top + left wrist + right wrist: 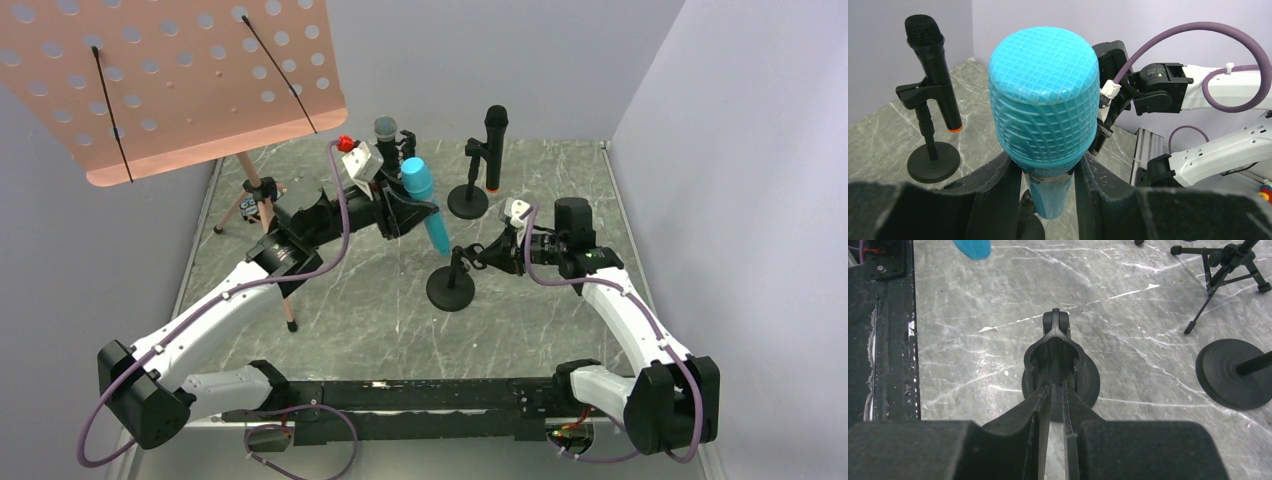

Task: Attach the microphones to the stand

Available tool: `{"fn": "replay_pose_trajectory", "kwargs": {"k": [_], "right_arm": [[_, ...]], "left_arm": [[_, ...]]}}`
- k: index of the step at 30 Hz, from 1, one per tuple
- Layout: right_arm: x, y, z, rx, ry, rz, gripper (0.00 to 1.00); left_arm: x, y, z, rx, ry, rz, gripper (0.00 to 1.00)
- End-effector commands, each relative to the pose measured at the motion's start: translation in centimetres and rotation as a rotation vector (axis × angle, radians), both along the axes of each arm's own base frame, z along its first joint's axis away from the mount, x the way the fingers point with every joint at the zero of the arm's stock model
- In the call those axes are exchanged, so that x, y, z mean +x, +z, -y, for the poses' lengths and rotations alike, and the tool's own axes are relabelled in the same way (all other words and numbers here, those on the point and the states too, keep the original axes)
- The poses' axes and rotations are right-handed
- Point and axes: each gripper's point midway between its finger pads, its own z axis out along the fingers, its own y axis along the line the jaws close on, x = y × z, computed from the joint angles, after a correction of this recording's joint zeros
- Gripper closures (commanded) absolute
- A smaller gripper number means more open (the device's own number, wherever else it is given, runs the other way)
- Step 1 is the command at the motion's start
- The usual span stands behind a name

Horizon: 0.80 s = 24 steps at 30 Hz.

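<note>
Left fingers (990, 192) around blue microphone (1044, 95); right fingers (1020, 422) on stand clip (1055, 324).

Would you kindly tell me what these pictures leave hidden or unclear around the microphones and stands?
Top view: body and mount of the silver-mesh microphone, behind the left gripper.
Left wrist view: part of the empty stand, behind the gripper's fingers.
Right wrist view: whether the right gripper pinches the empty stand's clip; its fingers cover the contact.
</note>
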Motion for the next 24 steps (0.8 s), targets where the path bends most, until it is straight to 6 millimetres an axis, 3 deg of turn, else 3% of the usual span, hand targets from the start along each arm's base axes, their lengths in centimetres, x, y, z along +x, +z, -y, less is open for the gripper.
{"fn": "replay_pose_trajectory", "kwargs": {"k": [1, 10, 15, 24], "right_arm": [[-0.5, 1.4, -0.5, 0.035, 0.061, 0.055, 0.81], [-1.1, 1.1, -0.7, 0.037, 0.105, 0.055, 0.79], [-1.4, 1.0, -0.7, 0.035, 0.121, 0.058, 0.67], [-1.3, 0.9, -0.6, 0.031, 0.121, 0.059, 0.60]], "left_arm": [[-0.2, 1.6, 0.8, -0.062, -0.051, 0.037, 1.00], [1.2, 1.3, 2.8, -0.113, -0.088, -0.006, 1.00], [1.7, 1.0, 3.3, -0.123, -0.076, -0.009, 1.00], [1.7, 0.5, 4.5, -0.138, -0.072, 0.001, 1.00]]}}
